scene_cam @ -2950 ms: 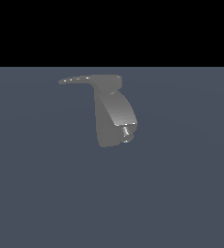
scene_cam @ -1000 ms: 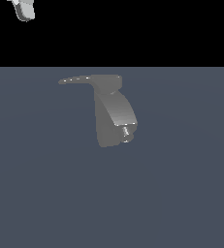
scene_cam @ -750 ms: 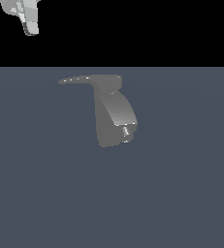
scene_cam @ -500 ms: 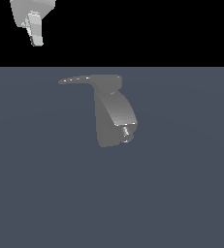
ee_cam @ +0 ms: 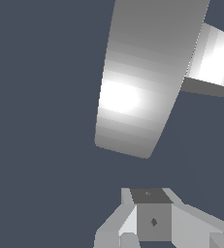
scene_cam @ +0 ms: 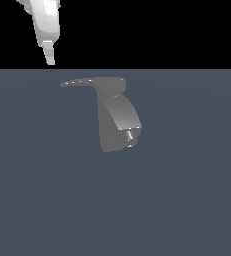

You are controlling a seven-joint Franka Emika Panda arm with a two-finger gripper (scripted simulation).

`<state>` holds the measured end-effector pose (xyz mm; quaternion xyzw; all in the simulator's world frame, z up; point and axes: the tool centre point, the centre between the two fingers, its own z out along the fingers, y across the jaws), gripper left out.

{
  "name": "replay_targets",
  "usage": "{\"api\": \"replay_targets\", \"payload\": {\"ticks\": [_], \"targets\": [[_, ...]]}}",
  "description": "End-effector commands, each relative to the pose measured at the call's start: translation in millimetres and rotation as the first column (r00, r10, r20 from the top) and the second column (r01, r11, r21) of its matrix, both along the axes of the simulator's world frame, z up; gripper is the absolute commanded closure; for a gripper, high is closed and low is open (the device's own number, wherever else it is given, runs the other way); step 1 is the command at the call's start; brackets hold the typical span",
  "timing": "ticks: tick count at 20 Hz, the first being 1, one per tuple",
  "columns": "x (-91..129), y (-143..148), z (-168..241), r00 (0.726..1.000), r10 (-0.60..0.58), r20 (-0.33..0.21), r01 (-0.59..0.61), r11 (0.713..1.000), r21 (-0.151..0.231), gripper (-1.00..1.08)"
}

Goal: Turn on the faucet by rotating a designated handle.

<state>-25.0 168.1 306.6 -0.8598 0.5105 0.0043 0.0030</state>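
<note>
Jaws: cannot tell whether they are spread or pressed together. In the exterior view only one narrow pale finger tip is showing, and the wrist view does not resolve a gap.

The gripper (scene_cam: pixel 49 56) is coming down from the top of the exterior view. Three seconds ago it was out of frame; one second ago just a corner was showing at the upper left; now its tip is hanging close above the far-left end of the handle (scene_cam: pixel 82 82), not touching it.

The handle is still projecting to the exterior view's left from the top cap, unmoved. The faucet (scene_cam: pixel 116 117) is standing mid-scene on the grey floor (scene_cam: pixel 187 200), nozzle (scene_cam: pixel 129 137) facing near-right.

Judgement: this is the approach phase; rotation is not yet started. Next move is needing a short further descent beside the lever tip, then a sideways push.
</note>
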Motion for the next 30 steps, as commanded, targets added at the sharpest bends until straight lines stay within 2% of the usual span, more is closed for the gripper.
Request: {"api": "replay_targets", "payload": {"ticks": [1,9,16,22,30], "targets": [[14,0,-9,0.999,-0.053,0.001,0.053,0.999,-0.001,1.08],[59,-8,-36,0.977,-0.214,0.003,0.214,0.977,-0.007,1.08],[87,-16,-53,0.95,-0.313,0.004,0.313,0.95,-0.01,1.08],[98,-21,-59,0.936,-0.353,0.005,0.353,0.936,-0.011,1.08],[97,-21,-58,0.937,-0.35,0.004,0.35,0.937,-0.01,1.08]]}}
